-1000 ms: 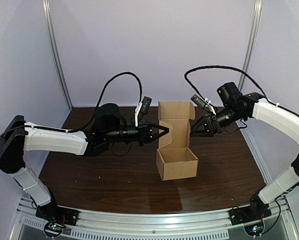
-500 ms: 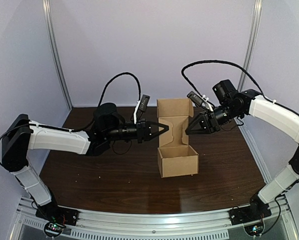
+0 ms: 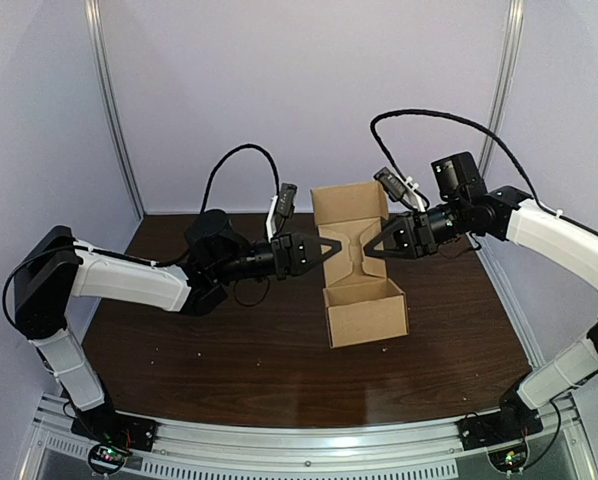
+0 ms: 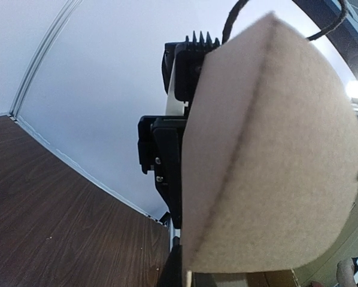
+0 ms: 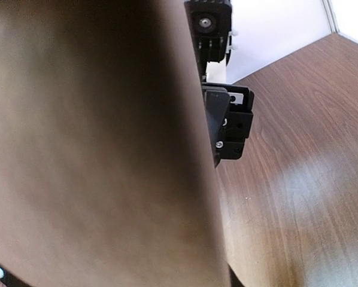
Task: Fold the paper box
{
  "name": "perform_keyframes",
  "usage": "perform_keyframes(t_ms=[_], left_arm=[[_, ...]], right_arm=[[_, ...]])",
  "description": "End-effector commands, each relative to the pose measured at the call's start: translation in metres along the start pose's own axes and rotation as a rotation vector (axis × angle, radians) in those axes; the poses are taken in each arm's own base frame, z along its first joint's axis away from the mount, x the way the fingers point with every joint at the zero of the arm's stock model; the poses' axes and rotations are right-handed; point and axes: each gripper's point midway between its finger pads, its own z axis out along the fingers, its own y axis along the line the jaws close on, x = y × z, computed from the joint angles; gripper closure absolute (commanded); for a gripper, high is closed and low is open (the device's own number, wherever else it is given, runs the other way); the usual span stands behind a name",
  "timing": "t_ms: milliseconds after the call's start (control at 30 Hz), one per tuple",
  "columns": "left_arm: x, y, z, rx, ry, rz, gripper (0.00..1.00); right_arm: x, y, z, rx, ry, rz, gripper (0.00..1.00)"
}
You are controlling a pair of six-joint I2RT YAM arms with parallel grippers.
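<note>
The box [image 3: 367, 318] is held tilted above the table [image 3: 179, 345], lid [image 3: 349, 205] upright. Left arm [image 3: 129, 282] and right arm [image 3: 554, 232] meet its 2 side flaps [image 4: 269, 155], likely to fold them inward. Whether their jaws are parted I cannot tell.

Table [image 3: 229, 370]: dark brown wood grain, fills lower half of top view. Pale glare patch on it, right side of right wrist view [image 5: 299, 179]; table also lower left of left wrist view [image 4: 47, 227].
Backdrop walls [image 3: 309, 90]: plain pale lilac-white, upper frame.
Metal posts: one upper left [image 3: 114, 110], one upper right [image 3: 506, 75], both leaning slightly.
Slotted aluminium rail [image 3: 309, 440]: along bottom edge.
</note>
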Motion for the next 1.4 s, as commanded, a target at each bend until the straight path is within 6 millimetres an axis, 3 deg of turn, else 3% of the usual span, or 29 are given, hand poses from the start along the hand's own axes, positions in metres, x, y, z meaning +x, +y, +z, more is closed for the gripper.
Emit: perform_keyframes(t_ms=[0, 200, 367, 567, 733, 867, 900, 1000, 1067, 1233, 1367], left_arm=[[-0.027, -0.032, 0.006, 0.110, -0.105, 0.039, 1.00], [-0.027, -0.020, 0.005, 0.061, -0.121, 0.028, 0.99], [-0.018, -0.003, 0.007, -0.017, -0.084, 0.031, 0.76], [0.001, 0.007, 0.009, -0.035, -0.003, 0.032, 0.71], [0.012, 0.012, 0.011, -0.037, 0.037, 0.030, 0.79], [0.014, 0.013, 0.010, -0.038, 0.045, 0.035, 1.00], [0.013, 0.009, 0.010, -0.027, 0.041, 0.041, 1.00], [-0.001, -0.005, 0.008, -0.016, 0.018, 0.064, 1.00], [-0.010, -0.014, 0.005, -0.044, 0.021, 0.087, 1.00], [-0.033, -0.037, -0.010, -0.176, 0.057, 0.246, 1.00], [-0.044, -0.061, -0.024, -0.203, 0.121, 0.346, 1.00]], right_arm=[[-0.005, 0.000, 0.007, -0.025, -0.016, 0.035, 0.90], [0.000, 0.002, 0.005, -0.003, -0.011, 0.027, 1.00], [0.002, 0.008, 0.001, 0.010, -0.003, 0.021, 1.00], [-0.006, 0.015, -0.002, -0.007, -0.014, 0.006, 1.00], [-0.013, 0.014, -0.003, -0.013, -0.027, 0.020, 1.00], [-0.017, 0.012, -0.002, -0.012, -0.032, 0.024, 1.00], [-0.017, 0.011, -0.002, -0.009, -0.031, 0.025, 0.97], [-0.021, 0.009, -0.010, 0.027, -0.029, 0.040, 0.69], [-0.031, 0.013, -0.025, 0.069, -0.038, 0.034, 0.59], [-0.058, 0.021, -0.075, 0.203, -0.083, -0.037, 0.48], [-0.074, 0.015, -0.097, 0.215, -0.164, -0.040, 0.45]])
